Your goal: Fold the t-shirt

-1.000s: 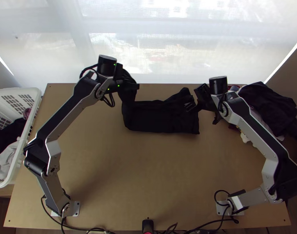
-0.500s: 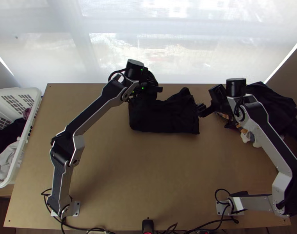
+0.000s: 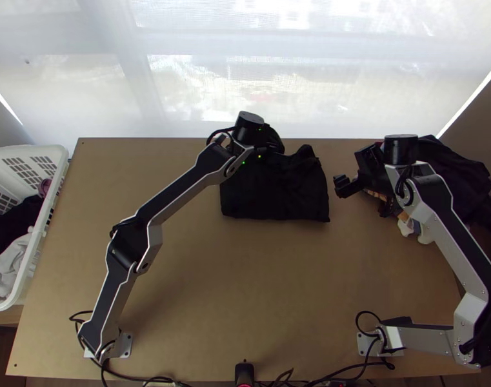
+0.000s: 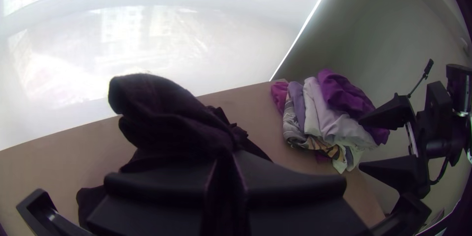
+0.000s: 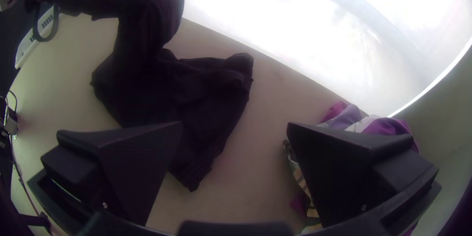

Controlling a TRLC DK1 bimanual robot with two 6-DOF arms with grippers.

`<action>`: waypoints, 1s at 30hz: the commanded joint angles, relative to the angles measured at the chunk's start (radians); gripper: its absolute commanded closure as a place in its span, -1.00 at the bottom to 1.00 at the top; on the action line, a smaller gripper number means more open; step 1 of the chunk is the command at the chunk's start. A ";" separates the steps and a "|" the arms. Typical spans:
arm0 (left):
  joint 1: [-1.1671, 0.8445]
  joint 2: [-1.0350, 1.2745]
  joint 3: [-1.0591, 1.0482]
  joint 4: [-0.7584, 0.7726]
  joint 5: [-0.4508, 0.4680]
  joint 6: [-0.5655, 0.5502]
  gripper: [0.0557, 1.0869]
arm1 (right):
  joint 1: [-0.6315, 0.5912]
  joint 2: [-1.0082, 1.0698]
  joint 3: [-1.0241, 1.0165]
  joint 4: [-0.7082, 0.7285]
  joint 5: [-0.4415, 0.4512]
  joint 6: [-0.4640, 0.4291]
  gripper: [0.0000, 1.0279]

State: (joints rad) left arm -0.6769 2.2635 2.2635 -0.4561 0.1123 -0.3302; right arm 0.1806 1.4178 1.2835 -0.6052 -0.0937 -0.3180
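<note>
T-shirt (image 3: 277, 197), black, near table's (image 3: 245, 277) far edge: left claw (image 4: 225, 167) grips it; right claw (image 5: 235, 124), open, hangs toward right edge.

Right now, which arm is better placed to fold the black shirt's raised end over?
Left, I'd judge: the left tool is shut on the shirt's raised end, while the right tool stands open, apart from it.
</note>
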 commanded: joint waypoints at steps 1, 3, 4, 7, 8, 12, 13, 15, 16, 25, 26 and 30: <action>-0.041 0.044 0.008 0.030 0.003 -0.007 0.93 | -0.006 -0.013 -0.015 -0.007 0.002 -0.006 -0.91; -0.047 0.056 0.008 0.030 0.003 -0.009 0.93 | -0.006 -0.013 -0.012 -0.008 0.002 -0.006 -0.91; -0.049 0.062 0.008 0.030 0.003 -0.012 0.93 | -0.004 -0.013 -0.012 -0.010 0.002 -0.006 -0.91; -0.055 0.077 0.005 0.030 0.003 -0.013 0.93 | -0.003 -0.014 -0.015 -0.011 0.002 -0.003 -0.91; -0.055 0.084 0.005 0.031 0.003 -0.015 0.93 | 0.000 -0.016 -0.016 -0.013 0.002 -0.001 -0.91; -0.058 0.096 0.005 0.082 0.003 -0.024 0.93 | 0.002 -0.022 -0.030 -0.016 0.002 0.000 -0.91; -0.061 0.100 0.010 0.094 0.003 -0.027 0.93 | 0.002 -0.025 -0.033 -0.019 0.002 0.000 -0.91; -0.067 0.111 0.024 0.106 0.003 -0.030 0.93 | 0.002 -0.030 -0.036 -0.025 0.002 0.002 -0.91; -0.072 0.113 0.025 0.111 0.003 -0.032 0.93 | 0.002 -0.033 -0.036 -0.030 0.002 0.002 -0.91; -0.115 0.111 0.024 0.125 -0.005 -0.070 -0.91 | 0.002 -0.039 -0.059 -0.034 0.002 -0.001 -0.91; -0.107 0.102 0.024 0.106 -0.005 -0.070 -0.91 | 0.002 -0.039 -0.061 -0.034 0.002 -0.001 -0.91; -0.047 0.047 0.014 0.005 -0.005 -0.079 -0.91 | 0.000 -0.040 -0.073 -0.034 0.002 -0.004 -0.91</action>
State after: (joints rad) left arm -0.7715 2.3634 2.2860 -0.3576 0.1127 -0.3901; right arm 0.1822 1.3808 1.2278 -0.6380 -0.0917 -0.3183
